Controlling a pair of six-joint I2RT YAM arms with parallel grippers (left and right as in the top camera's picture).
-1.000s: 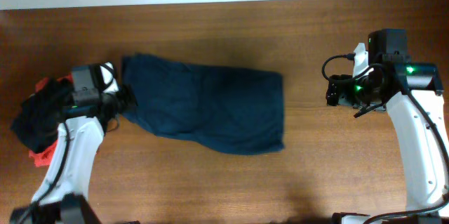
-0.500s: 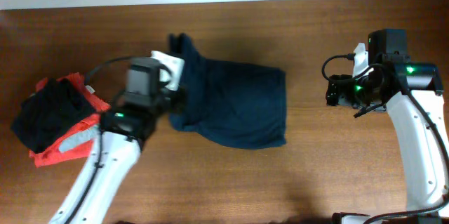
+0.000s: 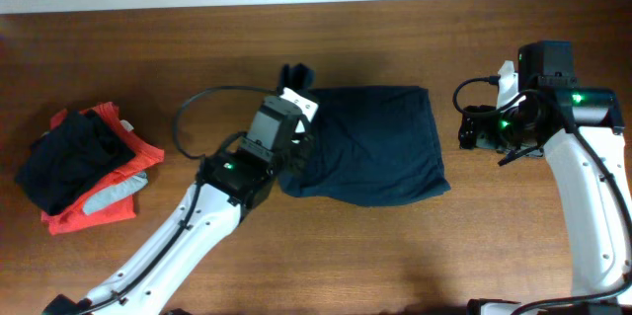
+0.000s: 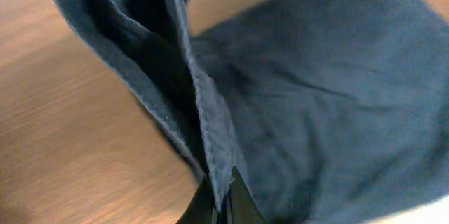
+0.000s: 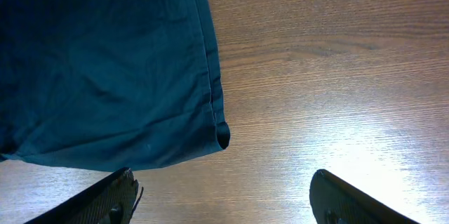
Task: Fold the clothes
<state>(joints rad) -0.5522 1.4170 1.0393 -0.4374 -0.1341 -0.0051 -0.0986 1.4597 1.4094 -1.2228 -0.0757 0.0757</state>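
The left gripper pinches a seamed edge of the navy garment and holds it raised. The rest of the cloth lies flat on the surface ahead of it, likely so the flap can be laid over as a fold. The right gripper is spread wide and empty, with the garment's hem corner just ahead, apparently standing clear.

Your two arms: white shells over black joints.
Your left arm has white links, a black wrist block with a green light and a looping black cable. Your right arm matches, green lights glowing, and its right gripper carries dark grey fingers.
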